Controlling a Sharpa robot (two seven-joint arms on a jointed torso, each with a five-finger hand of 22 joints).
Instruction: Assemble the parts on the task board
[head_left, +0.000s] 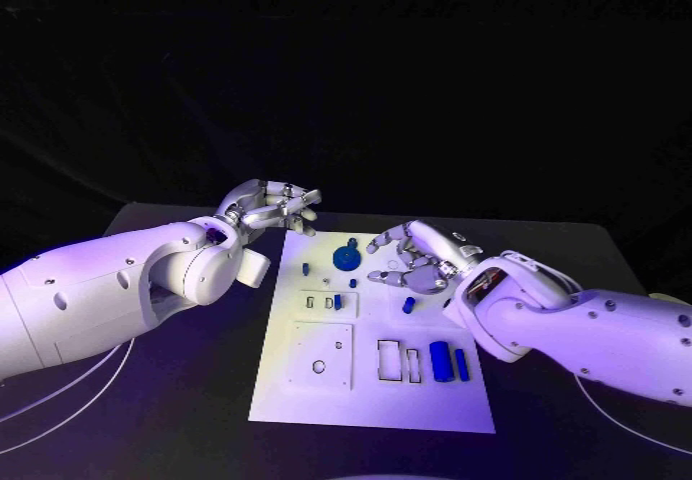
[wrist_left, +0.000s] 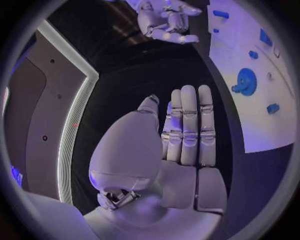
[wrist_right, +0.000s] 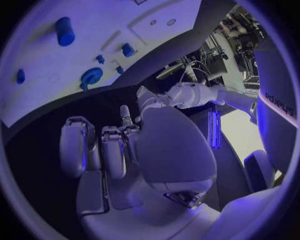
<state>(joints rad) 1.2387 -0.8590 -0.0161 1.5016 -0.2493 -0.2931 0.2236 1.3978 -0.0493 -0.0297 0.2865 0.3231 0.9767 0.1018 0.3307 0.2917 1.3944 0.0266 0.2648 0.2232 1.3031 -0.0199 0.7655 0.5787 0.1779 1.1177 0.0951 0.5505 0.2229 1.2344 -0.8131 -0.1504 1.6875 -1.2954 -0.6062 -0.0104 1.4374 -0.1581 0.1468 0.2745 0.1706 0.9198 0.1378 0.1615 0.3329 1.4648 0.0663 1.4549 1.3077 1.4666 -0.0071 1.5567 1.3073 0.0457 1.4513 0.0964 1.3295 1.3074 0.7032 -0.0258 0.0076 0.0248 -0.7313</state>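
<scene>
Both hands hang empty over the far end of the task board (head_left: 289, 395), so I judge the work to sit between steps — nothing is being carried or pressed home. The left hand (head_left: 271, 208) hovers just off the board's far left corner with its fingers (wrist_left: 189, 125) bent and curling in, holding nothing. The right hand (head_left: 418, 262) is over the board's far right part, fingers spread and loosely curled; its wrist view shows no piece in the palm, though the fingertips themselves are poorly seen there, so a very small part could just be hidden.

Several parts wait on the white plate: a round blue gear (head_left: 346, 258) near the far edge, a small blue piece (head_left: 408, 304) just beneath the right hand, a small peg (head_left: 304, 268) on the left side, and two blue blocks (head_left: 440, 361) standing near the rectangular slots (head_left: 389, 360) at the near right.

Next, as I read it, the left hand should come down by the blue gear at the far edge — a fine pinch, squarely from above, without nudging the gear beside it.
</scene>
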